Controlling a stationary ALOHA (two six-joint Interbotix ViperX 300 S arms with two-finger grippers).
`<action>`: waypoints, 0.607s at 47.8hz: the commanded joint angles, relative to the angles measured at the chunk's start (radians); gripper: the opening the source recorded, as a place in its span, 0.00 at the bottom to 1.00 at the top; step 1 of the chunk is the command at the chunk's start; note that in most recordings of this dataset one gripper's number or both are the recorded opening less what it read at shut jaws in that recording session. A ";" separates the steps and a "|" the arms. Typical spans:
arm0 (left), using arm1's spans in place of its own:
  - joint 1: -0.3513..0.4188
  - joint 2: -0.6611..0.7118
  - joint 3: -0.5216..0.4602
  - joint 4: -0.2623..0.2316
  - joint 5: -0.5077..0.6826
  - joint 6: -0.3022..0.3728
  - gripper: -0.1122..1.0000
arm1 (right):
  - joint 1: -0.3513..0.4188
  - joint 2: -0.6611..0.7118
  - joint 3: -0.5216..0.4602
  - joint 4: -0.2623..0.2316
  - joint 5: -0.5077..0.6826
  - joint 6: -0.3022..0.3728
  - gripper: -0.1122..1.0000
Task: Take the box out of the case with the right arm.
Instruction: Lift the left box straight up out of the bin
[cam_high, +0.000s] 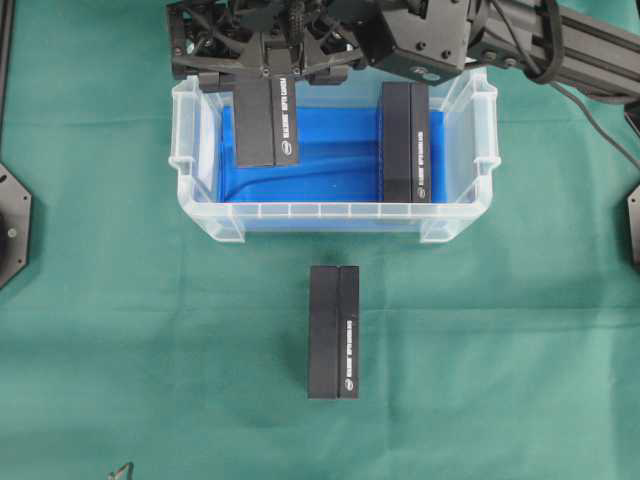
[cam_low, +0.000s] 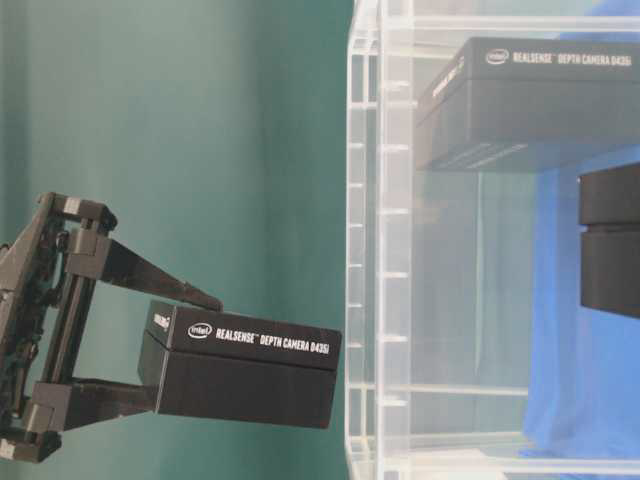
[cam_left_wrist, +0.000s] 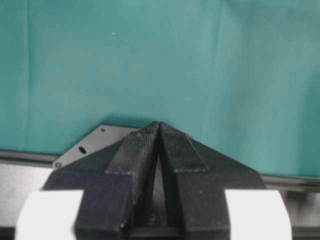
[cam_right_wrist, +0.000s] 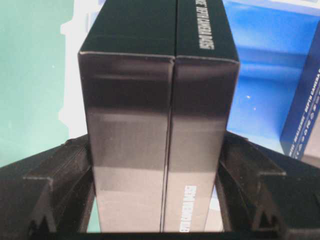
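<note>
While the right gripper (cam_low: 180, 350) clamps one black box (cam_low: 245, 375) between its two pointed fingers (cam_right_wrist: 60, 185), the box hangs at the mouth of the case (cam_high: 330, 212), its far end just outside the clear rim in the table-level view and not touching it. From overhead this held box sits over the left part of the case, with the black right arm (cam_high: 560, 45) reaching in from the upper right and crossing the back wall. In the right wrist view the jaws press on the two long sides of the box, with the white lettering running along its edge.

A second black box (cam_high: 405, 140) lies inside the case, in its right part, on the blue cloth (cam_high: 330, 150) that lines the bottom, close to the right wall. A third black box (cam_high: 333, 332) lies outside on the green table cover (cam_high: 150, 330), in front of the case and well apart from it, its long side pointing toward the case.

The left gripper (cam_left_wrist: 159, 131) is closed with nothing in it: its two finger pads meet at the tips, above bare green cover and a black metal plate (cam_left_wrist: 95, 142)
</note>
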 joint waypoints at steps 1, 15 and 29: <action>0.002 0.003 -0.014 0.002 -0.005 -0.002 0.10 | 0.003 -0.066 -0.029 -0.003 -0.003 -0.002 0.72; 0.002 0.005 -0.012 0.003 -0.005 -0.002 0.10 | 0.003 -0.066 -0.031 -0.003 -0.003 -0.002 0.72; 0.002 0.005 -0.014 0.003 -0.005 -0.002 0.10 | 0.011 -0.066 -0.029 -0.005 -0.003 -0.002 0.72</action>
